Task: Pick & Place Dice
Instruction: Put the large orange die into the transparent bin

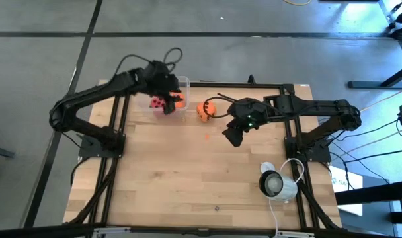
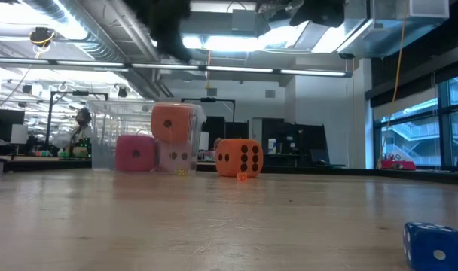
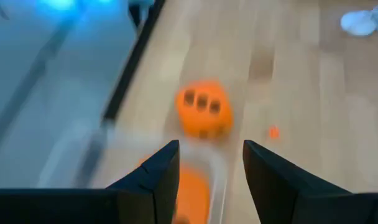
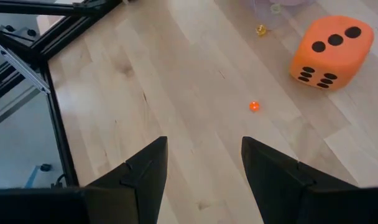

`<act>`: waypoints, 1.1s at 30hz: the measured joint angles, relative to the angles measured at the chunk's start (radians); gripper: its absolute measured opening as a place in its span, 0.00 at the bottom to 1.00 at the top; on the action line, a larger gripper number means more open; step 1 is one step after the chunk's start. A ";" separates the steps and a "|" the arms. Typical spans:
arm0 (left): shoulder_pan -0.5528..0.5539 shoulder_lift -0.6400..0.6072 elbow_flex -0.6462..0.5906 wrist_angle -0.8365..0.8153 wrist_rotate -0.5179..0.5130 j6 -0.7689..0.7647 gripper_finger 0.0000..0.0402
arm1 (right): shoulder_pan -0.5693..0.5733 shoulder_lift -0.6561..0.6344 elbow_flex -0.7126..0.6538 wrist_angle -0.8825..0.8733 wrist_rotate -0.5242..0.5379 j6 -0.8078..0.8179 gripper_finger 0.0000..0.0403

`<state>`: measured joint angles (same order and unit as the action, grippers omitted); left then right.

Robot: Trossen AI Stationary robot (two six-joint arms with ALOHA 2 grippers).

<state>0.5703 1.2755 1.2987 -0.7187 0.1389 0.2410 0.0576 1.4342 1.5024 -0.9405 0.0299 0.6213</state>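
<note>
A clear box (image 1: pixel 185 83) stands at the table's far edge, left of centre. It holds a pink die (image 2: pixel 135 153), a pale pink die (image 2: pixel 175 156) and an orange die (image 2: pixel 172 122) resting on top of them. A second orange die (image 1: pixel 205 110) sits on the wood just right of the box, pips showing (image 4: pixel 331 53). My left gripper (image 1: pixel 166 104) hangs open above the box; between its fingers (image 3: pixel 211 149) the boxed orange die (image 3: pixel 192 193) shows below, untouched. My right gripper (image 1: pixel 232 137) hovers open (image 4: pixel 204 143) right of and nearer than the loose die.
A tiny orange bead (image 4: pixel 253 106) lies on the wood near the loose die, and a small yellow bit (image 4: pixel 261 29) beside the box. A blue die (image 2: pixel 435 245) sits close to the low camera. A white round device (image 1: pixel 275 183) with a cable stands near right.
</note>
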 joint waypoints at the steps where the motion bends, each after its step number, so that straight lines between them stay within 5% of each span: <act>1: -0.039 0.008 0.000 0.050 -0.029 0.012 0.42 | 0.002 -0.004 0.000 -0.002 0.000 0.003 0.51; 7: -0.165 0.114 0.001 0.302 0.055 0.067 0.50 | 0.047 -0.066 0.000 -0.002 0.066 0.074 0.51; 13: -0.184 0.261 0.000 0.331 0.057 0.146 0.62 | 0.131 -0.156 0.000 -0.001 0.203 0.157 0.51; 33: -0.189 0.548 0.000 0.450 -0.273 0.535 0.72 | 0.286 -0.187 0.000 -0.002 0.374 0.288 0.51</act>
<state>0.3809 1.8232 1.2990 -0.2691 -0.1345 0.7760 0.3440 1.2469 1.5028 -0.9424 0.4042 0.9091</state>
